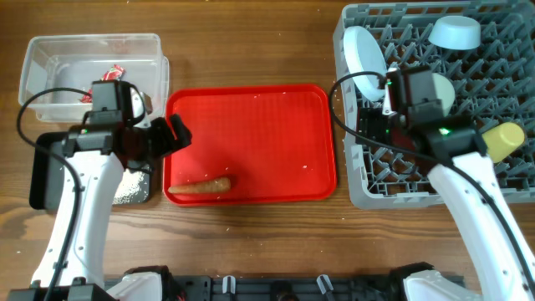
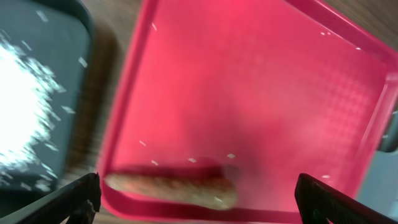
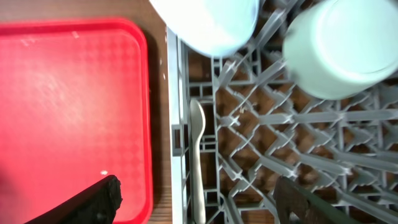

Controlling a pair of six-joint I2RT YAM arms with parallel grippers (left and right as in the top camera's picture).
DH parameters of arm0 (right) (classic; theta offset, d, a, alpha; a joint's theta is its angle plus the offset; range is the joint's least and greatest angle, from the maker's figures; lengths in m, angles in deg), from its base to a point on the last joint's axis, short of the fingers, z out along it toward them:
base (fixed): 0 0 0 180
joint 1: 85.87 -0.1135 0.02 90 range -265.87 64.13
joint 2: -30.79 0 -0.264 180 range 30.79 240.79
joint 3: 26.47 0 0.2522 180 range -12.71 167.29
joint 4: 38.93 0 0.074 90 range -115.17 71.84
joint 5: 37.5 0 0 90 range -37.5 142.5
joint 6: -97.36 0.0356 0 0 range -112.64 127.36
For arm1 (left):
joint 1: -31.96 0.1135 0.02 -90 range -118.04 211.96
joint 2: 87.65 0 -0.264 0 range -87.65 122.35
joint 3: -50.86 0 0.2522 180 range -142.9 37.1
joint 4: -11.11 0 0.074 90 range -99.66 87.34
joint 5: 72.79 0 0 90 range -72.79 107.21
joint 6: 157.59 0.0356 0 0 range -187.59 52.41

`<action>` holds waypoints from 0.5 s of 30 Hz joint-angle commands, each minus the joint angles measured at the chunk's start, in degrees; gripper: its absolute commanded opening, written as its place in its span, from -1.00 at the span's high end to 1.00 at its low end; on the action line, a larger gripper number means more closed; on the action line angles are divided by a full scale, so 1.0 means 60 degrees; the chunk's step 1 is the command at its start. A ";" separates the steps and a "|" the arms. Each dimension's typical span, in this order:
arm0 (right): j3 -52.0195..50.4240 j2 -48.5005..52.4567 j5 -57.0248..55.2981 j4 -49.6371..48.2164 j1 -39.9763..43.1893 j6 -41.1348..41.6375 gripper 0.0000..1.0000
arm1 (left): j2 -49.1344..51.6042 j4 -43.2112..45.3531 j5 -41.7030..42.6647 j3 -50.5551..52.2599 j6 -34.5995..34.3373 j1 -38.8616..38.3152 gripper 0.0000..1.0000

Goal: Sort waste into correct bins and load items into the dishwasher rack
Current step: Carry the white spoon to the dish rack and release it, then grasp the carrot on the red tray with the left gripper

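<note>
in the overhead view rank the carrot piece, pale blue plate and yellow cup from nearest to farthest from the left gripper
From the left gripper:
1. carrot piece, lying in the lower left part of the red tray.
2. pale blue plate, at the left side of the rack.
3. yellow cup, at the rack's far right.

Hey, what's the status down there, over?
Left jaws open, empty, near carrot piece on red tray. Right jaws open, above spoon in rack. Nothing blocking.

I see a thin orange carrot-like piece (image 1: 201, 186) lying flat near the shallow black tray (image 2: 62, 25) of white rice-like crumbs (image 2: 18, 106); pale blue plate (image 1: 365, 57) upright in the grey lattice crate (image 1: 510, 194).
</note>
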 commanded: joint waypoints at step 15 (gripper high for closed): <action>0.0066 0.0259 0.0776 0.0816 0.0761 0.0379 -0.70 | 0.0616 0.1883 -0.0867 0.2932 -0.8371 -0.2302 -0.99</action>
